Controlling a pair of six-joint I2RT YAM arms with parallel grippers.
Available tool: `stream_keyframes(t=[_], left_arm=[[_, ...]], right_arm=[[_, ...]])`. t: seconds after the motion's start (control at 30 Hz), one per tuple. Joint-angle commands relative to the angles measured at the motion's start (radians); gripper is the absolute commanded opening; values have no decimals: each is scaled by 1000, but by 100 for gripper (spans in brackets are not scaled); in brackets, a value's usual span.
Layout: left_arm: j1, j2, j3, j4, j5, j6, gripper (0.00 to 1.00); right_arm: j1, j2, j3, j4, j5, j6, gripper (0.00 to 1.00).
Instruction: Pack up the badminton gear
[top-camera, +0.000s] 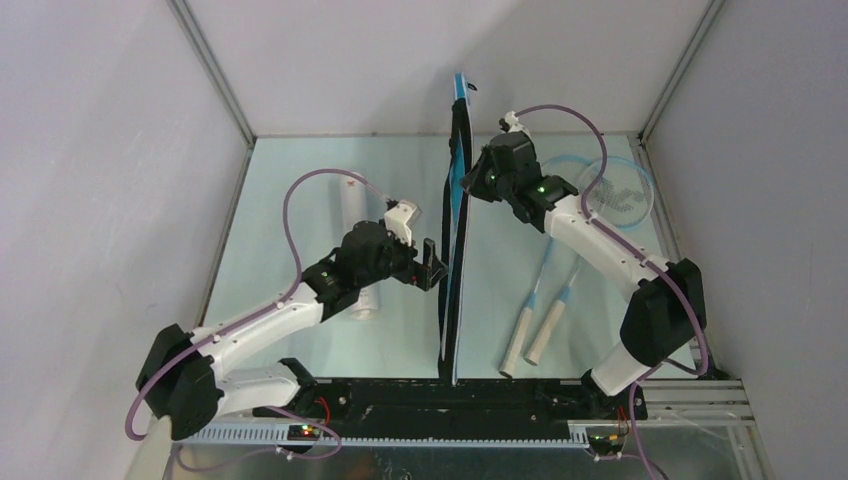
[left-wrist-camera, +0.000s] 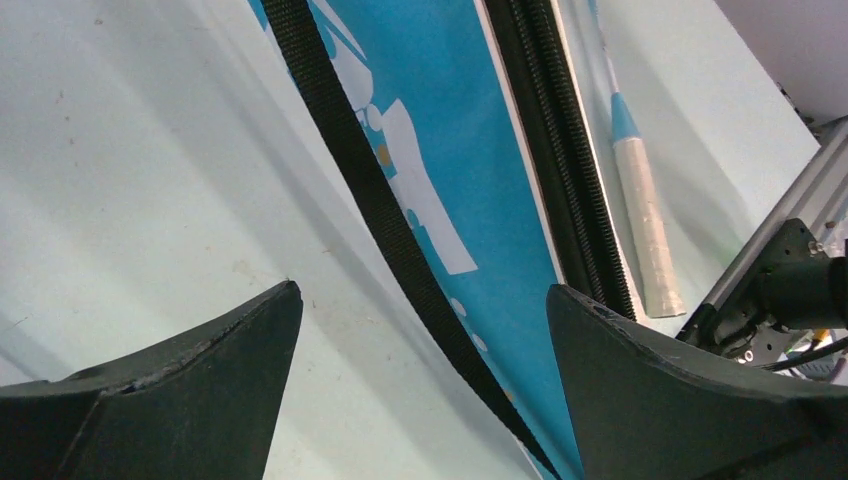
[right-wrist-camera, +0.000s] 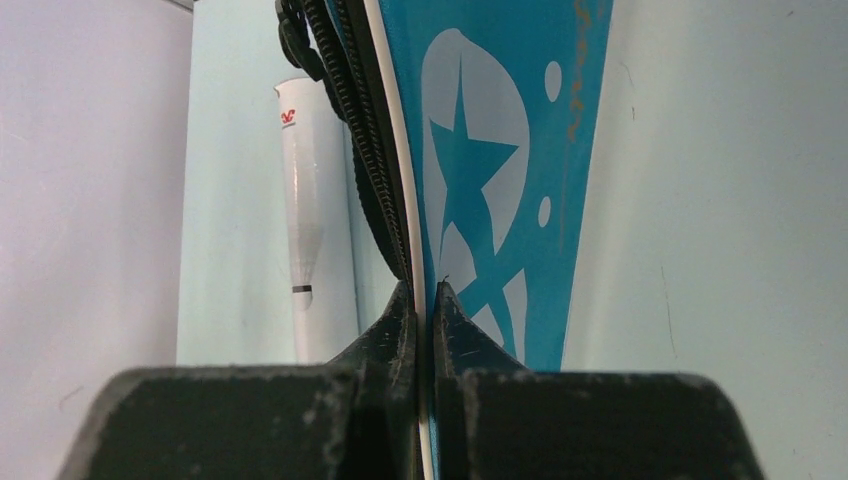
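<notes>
As we read across the table from left to right, we list five entries.

1. Long white tube. It lies flat on the pale green surface, pointing lengthwise away from the arm bases, with its near part under the left arm. From the right wrist camera we see red print near one end.
2. Left gripper. Its jaws are spread wide and grip nothing. It hovers just beside the bag's left face. From its own camera we see the black strap running between the two dark fingers, apart from both.
3. Blue bag. It stands upright on its long edge along the middle of the table, between the two arms. Its narrow end is toward the bases and its wide end toward the back wall. We note white shapes and a star on its blue faces, and a black zipper along its rim.
4. Right gripper. Its jaws are pinched tight on the bag's thin edge near the wide end.
5. Two rackets. They lie flat, side by side, to the right of the bag and well apart from both grippers. The cream handles point toward the bases. The heads overlap near the far right corner, partly under the right arm.
</notes>
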Motion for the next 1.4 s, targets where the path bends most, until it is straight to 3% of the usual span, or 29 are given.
stream_keyframes(t=[0.0, 0.17, 0.57, 0.83, 0.9, 1.03, 1.1, 1.17, 1.2, 1.3, 1.37], left_arm=[[-10, -15, 48, -18, -19, 12, 98], [-32, -2, 59, -6, 36, 16, 98], [-48, 94, 96, -52, -60, 26, 100], [-58, 168, 148, -96, -147, 21, 85], [-65, 184, 174, -123, -195, 20, 77], [-78, 209, 207, -144, -256, 29, 50], [-79, 216, 219, -146, -277, 29, 36], [-80, 222, 224, -143, -300, 25, 13], [-80, 223, 225, -141, -308, 20, 6], [-79, 222, 234, -144, -349, 9, 0], [-81, 221, 242, -154, -369, 5, 0]], right_arm=[[9, 0, 10, 78, 2, 27, 0], [11, 20, 8, 71, 2, 41, 0], [9, 24, -13, 90, -37, 47, 0], [10, 44, -23, 100, -56, 43, 0], [9, 50, -24, 81, -52, 35, 0], [7, 53, -33, 74, -56, 6, 8], [3, 50, -39, 71, -56, -9, 13], [0, 44, -47, 69, -56, -15, 19], [-2, 41, -50, 70, -56, -20, 22], [-5, 38, -58, 76, -90, -54, 48], [-2, 40, -58, 71, -99, -81, 58]])
